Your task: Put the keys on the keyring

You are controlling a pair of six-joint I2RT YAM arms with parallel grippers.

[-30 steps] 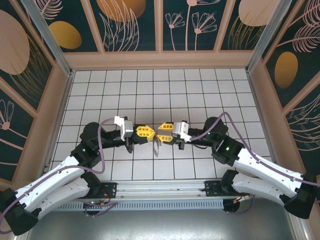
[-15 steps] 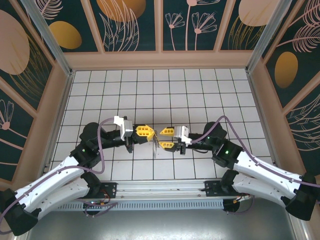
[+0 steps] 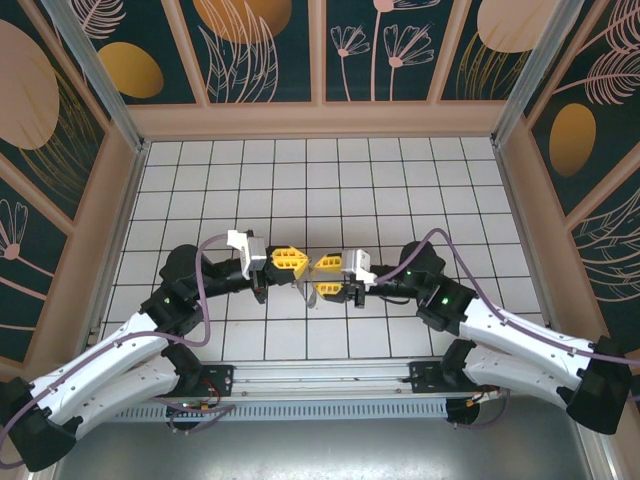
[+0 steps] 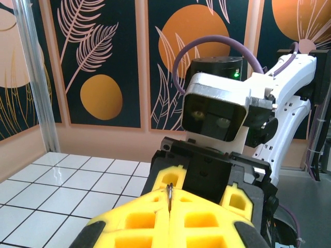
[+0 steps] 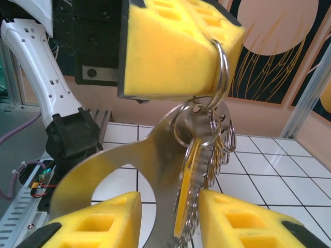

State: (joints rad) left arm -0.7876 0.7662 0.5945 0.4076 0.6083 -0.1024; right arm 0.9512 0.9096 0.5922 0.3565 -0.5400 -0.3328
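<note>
My left gripper [image 3: 296,262] is shut on the keyring [image 5: 223,62], a thin metal ring seen edge-on between its yellow fingers [image 4: 169,192]. From that ring hangs a bunch: a key with a yellow head [image 5: 187,175], several small rings and a broad silver metal piece [image 5: 139,160]. My right gripper [image 5: 170,202] faces the left one closely and stands open, its yellow fingertips on either side of the hanging keys. From above, the two grippers meet over the table's middle, the right gripper [image 3: 320,277] just right of the dangling bunch [image 3: 311,287].
The white tiled floor [image 3: 320,190] stretches behind and to both sides of the grippers. Patterned walls [image 3: 320,50] enclose it at the back and sides. The arm bases and a metal rail [image 3: 320,385] run along the near edge.
The right gripper has shifted slightly left and lower, closer to the left gripper, its fingers now straddling the hanging bunch. The left gripper has held still with the ring.
</note>
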